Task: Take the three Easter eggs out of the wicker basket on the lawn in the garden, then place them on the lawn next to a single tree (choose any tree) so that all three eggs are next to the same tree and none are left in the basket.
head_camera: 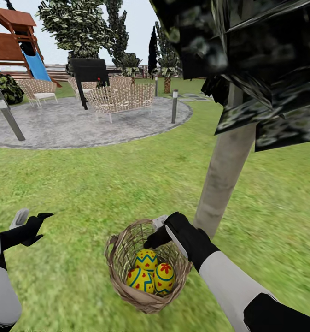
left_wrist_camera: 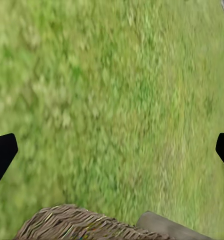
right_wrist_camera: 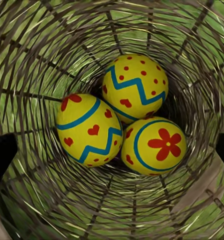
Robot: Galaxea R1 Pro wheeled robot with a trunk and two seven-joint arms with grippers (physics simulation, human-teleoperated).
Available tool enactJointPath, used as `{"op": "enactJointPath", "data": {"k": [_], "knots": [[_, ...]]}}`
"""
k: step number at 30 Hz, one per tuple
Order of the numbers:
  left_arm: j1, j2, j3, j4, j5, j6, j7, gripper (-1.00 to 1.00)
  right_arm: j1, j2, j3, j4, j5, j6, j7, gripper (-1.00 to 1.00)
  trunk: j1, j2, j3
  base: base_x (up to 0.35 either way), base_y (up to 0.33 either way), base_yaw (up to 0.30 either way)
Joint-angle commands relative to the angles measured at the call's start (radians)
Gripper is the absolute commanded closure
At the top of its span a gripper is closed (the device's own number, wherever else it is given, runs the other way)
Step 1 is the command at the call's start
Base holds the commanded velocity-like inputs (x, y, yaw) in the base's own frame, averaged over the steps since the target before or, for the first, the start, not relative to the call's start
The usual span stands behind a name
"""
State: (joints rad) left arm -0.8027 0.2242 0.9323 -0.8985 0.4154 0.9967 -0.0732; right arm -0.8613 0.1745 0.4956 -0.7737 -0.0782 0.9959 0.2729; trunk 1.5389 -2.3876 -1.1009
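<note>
Wicker basket: the wicker basket (head_camera: 148, 272) is sitting upright on the lawn (head_camera: 104, 184), just beside the foot of the tree (head_camera: 226, 173), on my side of the trunk, to its left; its rim (left_wrist_camera: 67, 222) is also showing in the left wrist view.
Easter eggs: all three are lying together in the bottom of the wicker basket, touching one another. The zigzag egg (right_wrist_camera: 135, 87) is carrying a blue zigzag and red dots, the heart egg (right_wrist_camera: 89, 129) is showing red hearts with blue bands, and the flower egg (right_wrist_camera: 156, 146) is bearing a red flower inside a blue ring.
Right gripper: the right gripper (head_camera: 157, 230) is hovering over the wicker basket's rim on the tree side, pointing down into the opening; its jaws are standing apart and touching no egg, with the dark fingertips (right_wrist_camera: 2, 155) showing wide at the edges of the right wrist view.
Left gripper: the left gripper (head_camera: 32, 217) is hanging over bare grass, well apart from the wicker basket on the side away from the tree; its jaws are spread and holding nothing.
Background: a grey round patio (head_camera: 81, 122) with woven chairs (head_camera: 120, 99) is lying beyond the wicker basket, far from the tree.
</note>
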Motion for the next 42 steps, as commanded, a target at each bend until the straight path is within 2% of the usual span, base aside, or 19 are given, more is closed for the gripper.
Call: {"op": "enactJointPath", "data": {"k": [1,7,18,24,30,36,38,40,41,42], "knots": [[-0.001,0.0,0.003,0.0,-0.007,0.005,-0.008,-1.0,-0.001,0.0,0.001,-0.001,-0.008,0.004,-0.004,-1.0,0.0,0.0,-0.001,0.0,0.0,0.075],[-0.001,-0.003,0.003,0.0,-0.007,0.006,-0.008,-1.0,0.002,0.0,0.0,0.006,-0.009,0.004,-0.005,-1.0,0.0,0.0,-0.005,0.0,0.0,0.028],[-0.001,-0.037,0.003,0.0,-0.008,0.005,-0.007,-1.0,0.005,0.0,0.003,0.015,-0.014,0.008,-0.013,-1.0,0.0,0.0,-0.022,0.0,0.0,0.125],[-0.001,-0.043,0.003,-0.001,-0.009,0.005,-0.007,-1.0,-0.005,0.0,0.0,0.006,-0.014,-0.003,-0.116,-1.0,0.0,0.0,-0.032,0.0,0.0,0.138],[-0.001,-0.044,0.003,-0.001,-0.009,0.005,-0.007,-1.0,-0.014,0.0,-0.004,0.021,-0.015,-0.005,-0.135,-1.0,0.0,0.0,-0.041,0.0,0.0,0.138],[-0.001,-0.046,0.002,0.014,-0.009,0.004,-0.007,-1.0,-0.032,0.0,-0.006,0.094,-0.015,-0.011,-0.195,-1.0,0.0,0.0,-0.051,0.0,0.0,0.138],[-0.001,-0.046,-0.011,0.033,-0.01,0.003,-0.007,-1.0,-0.033,0.0,-0.011,0.105,-0.015,-0.012,-0.201,-1.0,0.0,0.0,-0.054,0.0,0.0,0.135],[-0.001,-0.046,-0.05,0.041,-0.009,0.003,-0.008,-1.0,-0.032,0.0,-0.029,0.11,-0.015,-0.012,-0.204,-1.0,0.0,0.0,-0.058,0.0,0.0,0.062],[-0.001,-0.046,-0.077,0.044,-0.008,0.003,-0.008,-1.0,-0.031,0.0,-0.058,0.111,-0.014,-0.011,-0.205,-1.0,0.0,0.0,-0.059,0.0,0.0,-0.08],[-0.001,-0.046,-0.082,0.044,-0.008,0.003,-0.008,-1.0,-0.031,0.0,-0.067,0.112,-0.014,-0.011,-0.205,-1.0,0.0,0.0,-0.061,0.0,0.0,-0.108]]}}
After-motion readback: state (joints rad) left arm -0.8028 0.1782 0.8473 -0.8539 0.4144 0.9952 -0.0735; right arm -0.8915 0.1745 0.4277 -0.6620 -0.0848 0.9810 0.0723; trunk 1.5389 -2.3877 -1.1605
